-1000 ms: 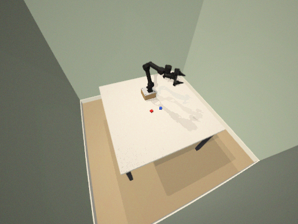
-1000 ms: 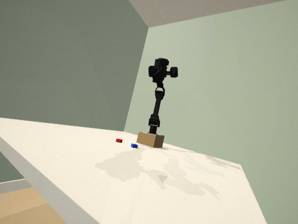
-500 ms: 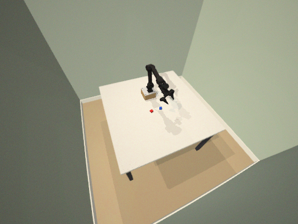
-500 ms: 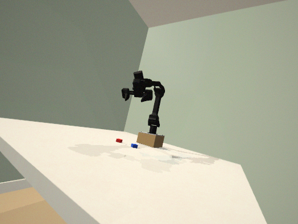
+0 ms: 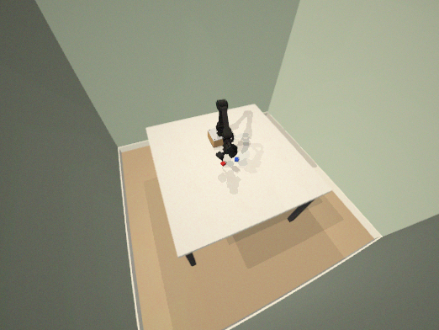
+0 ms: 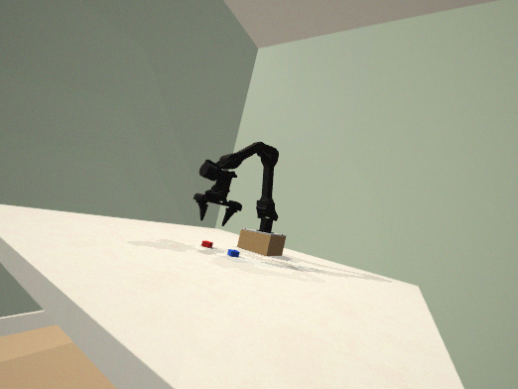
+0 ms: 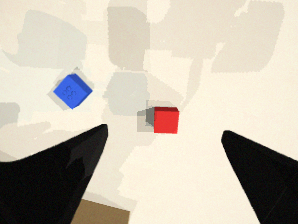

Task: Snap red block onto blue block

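Gripper (image 5: 226,158) (image 6: 212,222) (image 7: 164,132) open, fingers wide apart, nothing between them, pointing down above the white table (image 5: 252,202) (image 6: 308,323) (image 7: 170,190). Fingertips are off the tabletop, well clear of both blocks in the exterior view.

Red block (image 5: 223,163) (image 6: 206,244) (image 7: 166,120) sits on the table below the gripper. Wrist view puts it roughly midway across the gap between the black fingertips, neither one touching it.

Blue block (image 5: 236,159) (image 6: 233,253) (image 7: 72,91) is also on the table, near the red one but apart, so no stacking. Wrist view has it upper left, turned cornerwise, small round studs visible on top.

Black arm (image 5: 224,119) (image 6: 268,181) rises from a tan box-shaped base (image 5: 216,143) (image 6: 254,241), bends at the top and reaches out over the block area. Both blocks lie near that base. Soft overlapping shadows cross the tabletop around them. Dark table legs (image 5: 300,210) show under the near edge in the top view; pale green walls (image 5: 362,105) (image 6: 377,139) behind.
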Robot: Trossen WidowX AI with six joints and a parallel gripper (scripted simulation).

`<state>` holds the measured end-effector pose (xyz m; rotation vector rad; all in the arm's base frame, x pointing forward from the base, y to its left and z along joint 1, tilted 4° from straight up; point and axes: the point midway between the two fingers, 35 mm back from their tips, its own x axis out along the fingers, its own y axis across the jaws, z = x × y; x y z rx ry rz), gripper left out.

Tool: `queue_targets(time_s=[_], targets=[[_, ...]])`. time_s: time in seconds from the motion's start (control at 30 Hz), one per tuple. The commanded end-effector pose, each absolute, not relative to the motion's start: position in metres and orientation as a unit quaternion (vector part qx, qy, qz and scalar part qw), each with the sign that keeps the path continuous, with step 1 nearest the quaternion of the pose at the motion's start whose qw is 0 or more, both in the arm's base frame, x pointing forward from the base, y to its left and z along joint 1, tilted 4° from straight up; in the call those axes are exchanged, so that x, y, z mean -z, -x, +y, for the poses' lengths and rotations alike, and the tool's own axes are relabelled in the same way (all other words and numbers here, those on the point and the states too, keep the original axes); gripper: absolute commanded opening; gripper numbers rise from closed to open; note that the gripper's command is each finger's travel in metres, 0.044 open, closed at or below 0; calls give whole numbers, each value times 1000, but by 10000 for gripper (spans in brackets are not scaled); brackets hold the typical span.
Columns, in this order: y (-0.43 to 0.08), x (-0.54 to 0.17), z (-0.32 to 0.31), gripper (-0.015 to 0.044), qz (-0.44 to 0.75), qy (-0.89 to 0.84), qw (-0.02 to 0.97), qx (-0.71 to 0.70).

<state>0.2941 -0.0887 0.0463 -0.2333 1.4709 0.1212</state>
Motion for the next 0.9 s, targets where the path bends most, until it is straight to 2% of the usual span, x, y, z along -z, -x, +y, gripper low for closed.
queue_targets(time_s=[0.0, 0.87], targets=[[-279, -36, -96, 440, 697, 111, 706, -60], [-275, 21, -109, 440, 697, 111, 706, -59]])
